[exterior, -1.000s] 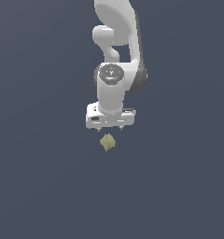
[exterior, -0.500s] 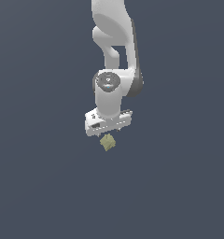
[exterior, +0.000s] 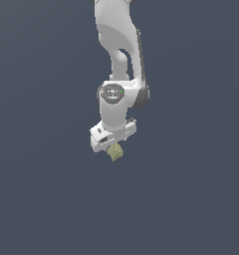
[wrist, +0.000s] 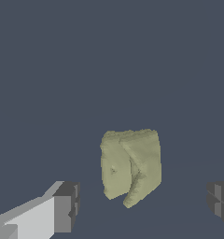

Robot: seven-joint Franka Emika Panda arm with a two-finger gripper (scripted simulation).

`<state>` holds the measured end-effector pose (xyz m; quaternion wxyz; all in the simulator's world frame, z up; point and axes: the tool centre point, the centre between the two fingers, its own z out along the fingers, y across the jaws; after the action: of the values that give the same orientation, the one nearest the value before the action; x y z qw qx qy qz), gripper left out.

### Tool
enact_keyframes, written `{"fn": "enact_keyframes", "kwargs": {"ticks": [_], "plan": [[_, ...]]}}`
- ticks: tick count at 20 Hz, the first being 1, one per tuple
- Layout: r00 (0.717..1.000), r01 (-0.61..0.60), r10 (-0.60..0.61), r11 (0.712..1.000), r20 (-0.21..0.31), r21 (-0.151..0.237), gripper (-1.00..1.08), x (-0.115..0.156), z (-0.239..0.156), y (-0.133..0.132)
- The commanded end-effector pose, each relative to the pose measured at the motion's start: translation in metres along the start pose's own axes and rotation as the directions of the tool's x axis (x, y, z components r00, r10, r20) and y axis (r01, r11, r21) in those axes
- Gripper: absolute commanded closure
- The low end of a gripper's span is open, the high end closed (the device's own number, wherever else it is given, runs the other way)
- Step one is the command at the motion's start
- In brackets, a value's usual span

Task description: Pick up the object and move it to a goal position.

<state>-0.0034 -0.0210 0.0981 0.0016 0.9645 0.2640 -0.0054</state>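
The object (exterior: pixel 116 153) is a tiny olive-yellow mottled block that shows just under the white hand in the exterior view. My gripper (exterior: pixel 114 148) hangs straight over it on the white arm. In the wrist view the block (wrist: pixel 130 166) lies between my two dark fingertips (wrist: pixel 67 205), with a clear gap on each side. My gripper (wrist: pixel 143 204) is open and does not touch the block. The block sits nearer one finger than the other.
A plain dark grey-blue ground (exterior: pixel 191 199) fills both views. The white arm (exterior: pixel 119 45) rises from the hand to the top of the exterior view. No goal marker shows.
The hand has come down over the block and its wrist has turned a little. The block has stayed where it was.
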Motion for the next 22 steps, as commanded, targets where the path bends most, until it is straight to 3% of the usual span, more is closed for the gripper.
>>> {"fn": "enact_keyframes", "kwargs": {"ticks": [1,13,22], "plan": [[0.999,0.035,-0.035,0.999,-0.005,0.0,-0.92,0.0,0.003,0.001],[0.997,0.073,-0.073,0.997,-0.01,0.0,-0.92,0.0,0.011,0.002],[0.997,0.077,-0.077,0.997,-0.011,-0.001,-0.92,0.0,0.051,0.001]]}}
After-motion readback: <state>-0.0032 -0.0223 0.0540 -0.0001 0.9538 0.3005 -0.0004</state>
